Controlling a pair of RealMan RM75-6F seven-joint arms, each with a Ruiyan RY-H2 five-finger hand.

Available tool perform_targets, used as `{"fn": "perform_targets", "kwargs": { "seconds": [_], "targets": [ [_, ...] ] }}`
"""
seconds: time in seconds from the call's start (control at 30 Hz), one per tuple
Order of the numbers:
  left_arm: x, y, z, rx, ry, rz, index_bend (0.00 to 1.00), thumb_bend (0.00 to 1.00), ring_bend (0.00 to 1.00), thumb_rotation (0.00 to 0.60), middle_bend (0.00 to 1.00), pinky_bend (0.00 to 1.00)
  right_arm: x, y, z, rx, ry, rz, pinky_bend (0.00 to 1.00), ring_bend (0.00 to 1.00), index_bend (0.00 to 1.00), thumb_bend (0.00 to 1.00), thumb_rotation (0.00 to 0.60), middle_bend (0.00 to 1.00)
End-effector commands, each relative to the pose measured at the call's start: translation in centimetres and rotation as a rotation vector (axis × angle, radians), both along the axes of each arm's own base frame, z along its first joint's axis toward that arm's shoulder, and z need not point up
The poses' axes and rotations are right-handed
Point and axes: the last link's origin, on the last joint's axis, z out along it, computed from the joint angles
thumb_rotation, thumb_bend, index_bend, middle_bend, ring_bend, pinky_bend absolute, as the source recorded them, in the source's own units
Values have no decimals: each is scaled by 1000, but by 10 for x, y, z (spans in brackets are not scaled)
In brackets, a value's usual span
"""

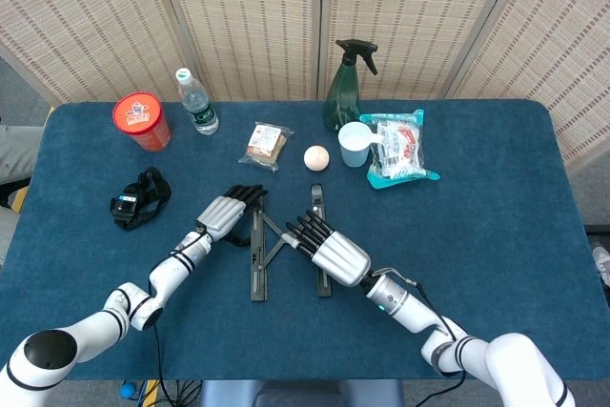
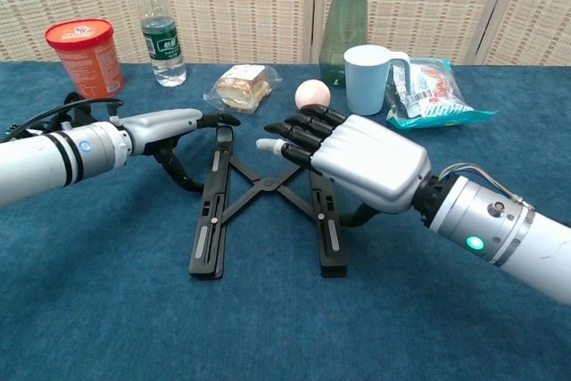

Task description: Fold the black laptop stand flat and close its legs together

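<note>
The black laptop stand (image 1: 281,235) lies flat on the blue table, its two legs joined by crossed links (image 2: 266,186) and still spread apart, nearly parallel. My left hand (image 1: 229,212) (image 2: 165,127) is open, its fingers stretched out against the outer side of the left leg (image 2: 210,211) near its far end. My right hand (image 1: 334,250) (image 2: 357,158) is open too, lying palm down over the right leg (image 2: 323,220) with its fingers reaching past it towards the crossed links. That hand hides most of the right leg's middle.
At the back stand a red canister (image 1: 143,121), a water bottle (image 1: 195,102), a snack packet (image 1: 267,145), a pale ball (image 1: 316,156), a green spray bottle (image 1: 345,83), a light cup (image 1: 355,143) and a food bag (image 1: 400,145). A black strap bundle (image 1: 141,199) lies left.
</note>
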Motion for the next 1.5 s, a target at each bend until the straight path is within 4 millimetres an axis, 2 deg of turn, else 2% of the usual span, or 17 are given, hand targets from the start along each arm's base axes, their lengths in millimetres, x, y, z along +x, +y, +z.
{"fn": "perform_targets", "kwargs": {
  "seconds": [0.03,0.67,0.8,1.03,1.27,1.37,1.5],
  "targets": [
    [1,0,0,-1,-3,-1,12,151,0,600,0,0,3,-1,-1,-3,-9,1,0,0,0,0,600,0],
    [15,-7,-2,-34,-27,-33,13,151,0,600,0,0,36,-1,-16,-8,-91,32,0,0,0,0,600,0],
    [12,-6,1,-24,-16,-36,12,150,0,600,0,0,36,2,-15,10,-93,39,0,0,0,0,600,0],
    [-7,-1,25,36,-9,3,13,151,0,600,0,0,33,4,12,65,-71,73,0,0,0,0,600,0],
    [-27,-4,56,101,1,35,12,151,0,600,0,0,51,-6,46,287,49,18,0,0,0,0,600,0],
    [-33,-6,67,124,3,51,13,151,0,600,0,0,61,-12,53,365,128,10,0,0,0,0,600,0],
    [-38,-7,77,146,10,62,13,151,0,600,0,0,69,-19,52,429,221,27,0,0,0,0,600,0]
  ]
}}
